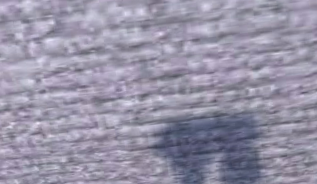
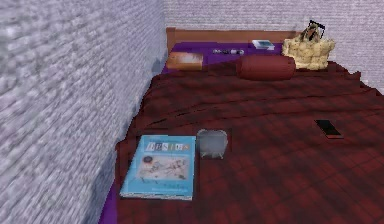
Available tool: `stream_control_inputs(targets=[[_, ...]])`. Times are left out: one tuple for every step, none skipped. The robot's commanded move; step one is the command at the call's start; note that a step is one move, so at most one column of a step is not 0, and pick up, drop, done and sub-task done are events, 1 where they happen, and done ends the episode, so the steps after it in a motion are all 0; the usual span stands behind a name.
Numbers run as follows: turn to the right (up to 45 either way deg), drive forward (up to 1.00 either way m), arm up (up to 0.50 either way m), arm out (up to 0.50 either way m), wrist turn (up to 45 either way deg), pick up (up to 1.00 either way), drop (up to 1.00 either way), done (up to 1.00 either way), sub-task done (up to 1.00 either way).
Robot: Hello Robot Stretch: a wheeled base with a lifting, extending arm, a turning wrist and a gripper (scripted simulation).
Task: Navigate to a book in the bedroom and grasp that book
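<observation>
The book (image 2: 160, 168), light blue cover up, lies flat on the bed (image 2: 270, 125), which is spread with dark red plaid. Just beside the book sits a small grey object (image 2: 211, 143). Well beyond the book lie a dark phone (image 2: 328, 128) and a red bolster (image 2: 266, 67). The approach looks finished and the grasp is still to come. Next, the arm likely must reach out and come down on the book. How the gripper stands I cannot tell.

The brick wall (image 2: 70, 90) runs close along one side of the blue book (image 2: 160, 168); a small grey thing (image 2: 211, 143) sits just beside its far corner. Beyond the book, open blanket (image 2: 260, 120) reaches the red bolster (image 2: 266, 67).
</observation>
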Motion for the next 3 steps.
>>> stream_control_inputs(targets=[[0.0,0.0,0.38,0.0,0.0,0.0,0.0,0.0,0.0],[0.0,0.0,0.0,0.14,0.0,0.0,0.0,0.0,0.0],[0.0,0.0,0.0,0.0,45.0,0.0,0.0,0.0,0.0]])
